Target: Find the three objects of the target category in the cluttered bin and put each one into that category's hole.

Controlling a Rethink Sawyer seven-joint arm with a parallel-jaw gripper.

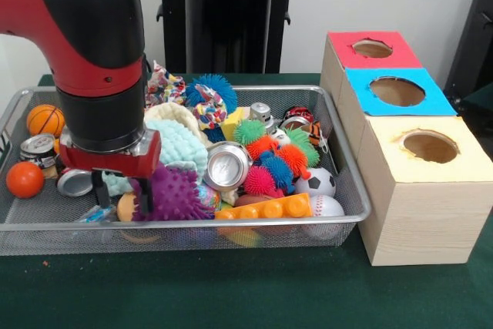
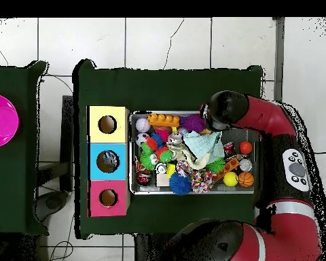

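Note:
The wire mesh bin lies on the green table, full of toys; it also shows in the overhead view. My gripper is down inside the bin's left end, fingers apart, over a pale orange ball and beside a purple spiky ball. A small clear plastic thing with blue marks, seemingly one bottle, lies by the front wall just below my left finger. No other bottle shows. The blue-topped box's hole is in the middle box to the right. In the overhead view the arm hides the gripper.
The red-topped hole and the yellow-topped hole flank the blue one. Silver cans, an orange ball, a basketball and an orange brick crowd the bin. A pink bowl sits on another table.

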